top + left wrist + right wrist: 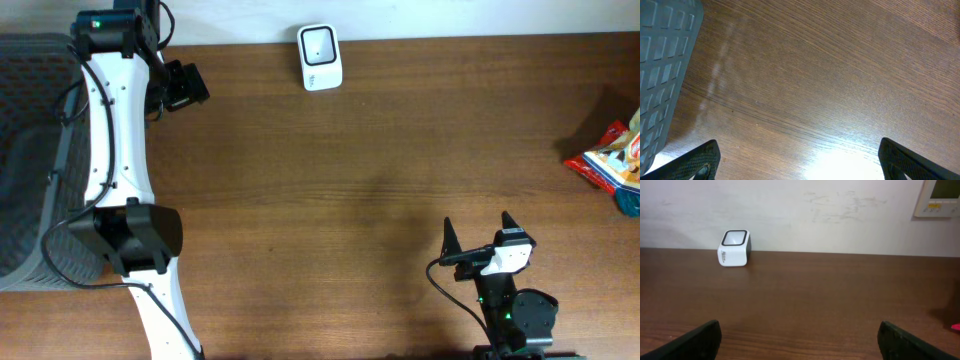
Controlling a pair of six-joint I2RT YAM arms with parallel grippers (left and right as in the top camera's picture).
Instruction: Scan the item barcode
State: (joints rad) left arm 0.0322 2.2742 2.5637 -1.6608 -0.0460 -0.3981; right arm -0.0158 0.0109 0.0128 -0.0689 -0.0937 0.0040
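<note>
The item, a colourful snack packet [612, 160], lies at the table's far right edge; its barcode does not show. A white barcode scanner [320, 57] with a dark window stands at the back middle, and it appears far left of centre in the right wrist view as the scanner [734, 248]. My left gripper [183, 86] hangs open over the back left of the table, its fingers [700, 160] wide apart above bare wood. My right gripper [478, 226] is open near the front right, pointing toward the back wall, with nothing between its fingers [695, 342].
A grey ribbed basket [30, 150] fills the left side beside the left arm, and its corner shows as the basket [660, 50] in the left wrist view. A wall panel [940, 197] hangs behind the table at the right.
</note>
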